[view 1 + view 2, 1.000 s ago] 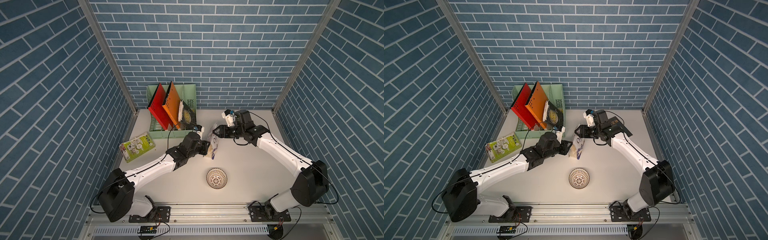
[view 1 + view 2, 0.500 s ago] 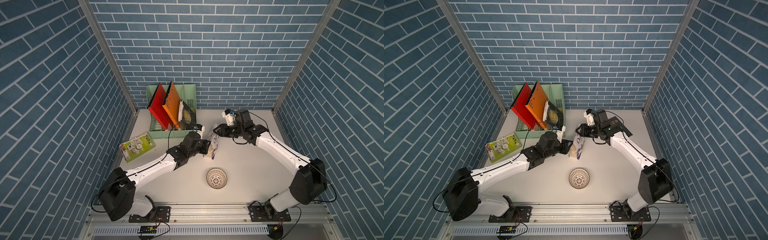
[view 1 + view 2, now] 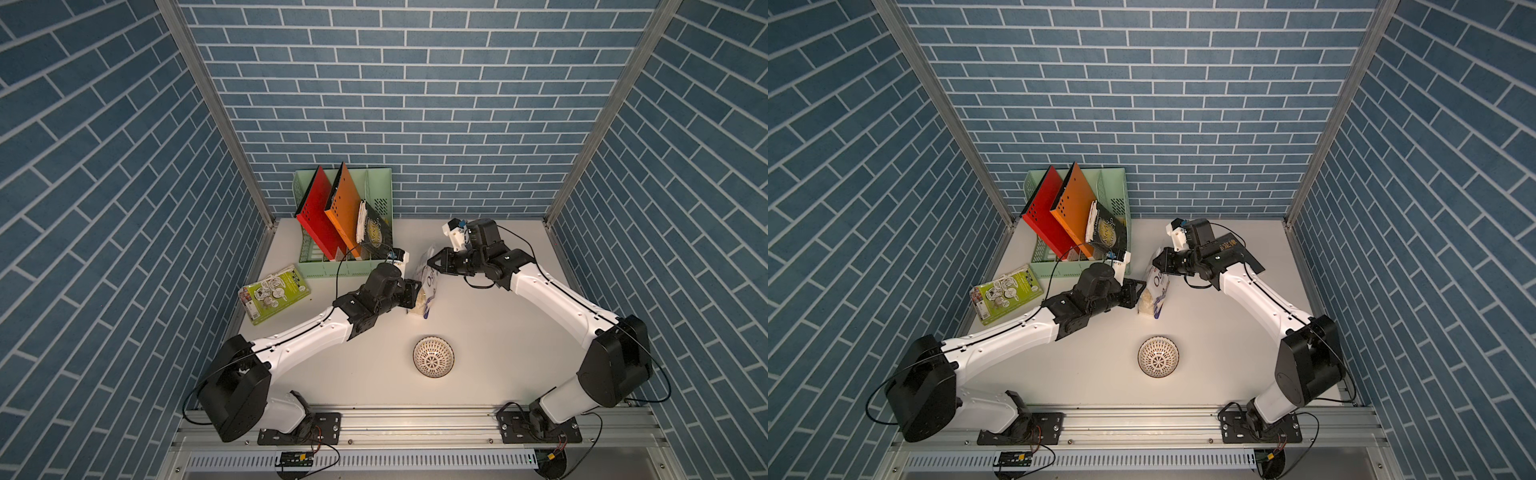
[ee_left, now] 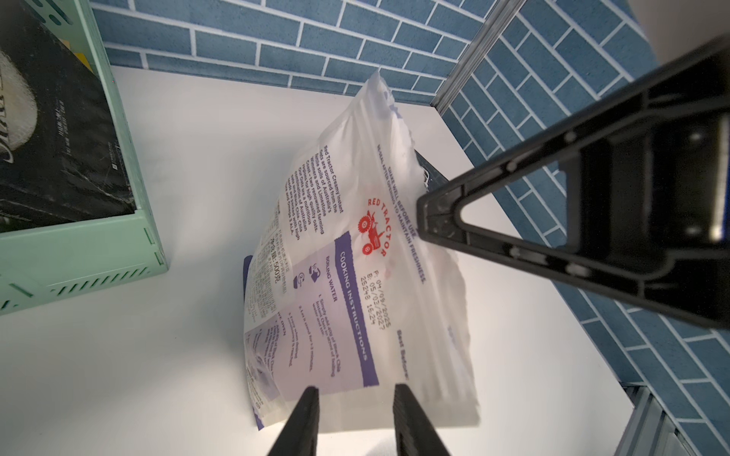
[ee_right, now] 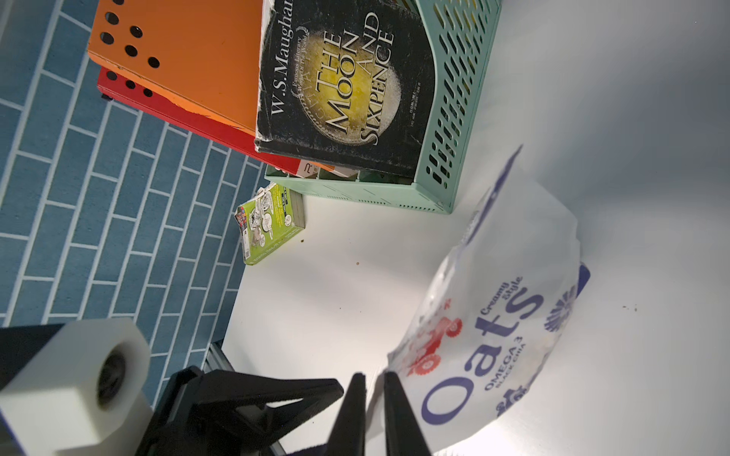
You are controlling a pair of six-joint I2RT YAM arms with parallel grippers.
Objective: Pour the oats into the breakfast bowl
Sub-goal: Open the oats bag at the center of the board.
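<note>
The white oats pouch (image 3: pixel 428 286) (image 3: pixel 1156 291) is held tilted above the table between my two arms. No loose oats show. My left gripper (image 3: pixel 415 293) (image 4: pixel 355 391) is shut on the pouch's lower part (image 4: pixel 355 256), with the pouch between its fingers. My right gripper (image 3: pixel 430 264) (image 5: pixel 371 377) is shut on the pouch's top edge (image 5: pixel 493 316), with only the thin plastic in the narrow gap between its fingers. The breakfast bowl (image 3: pixel 433 357) (image 3: pixel 1158 356) sits empty nearer the front edge, apart from both grippers.
A mint green file rack (image 3: pixel 345 266) with a red folder, an orange folder and a dark book stands at the back left. A green-and-white packet (image 3: pixel 274 293) lies at the left edge. A dark flat book (image 3: pixel 1246 253) lies under the right arm.
My right gripper has closed its jaws onto the top edge of the pouch. The left arm, the pouch and the bowl have stayed where they were.
</note>
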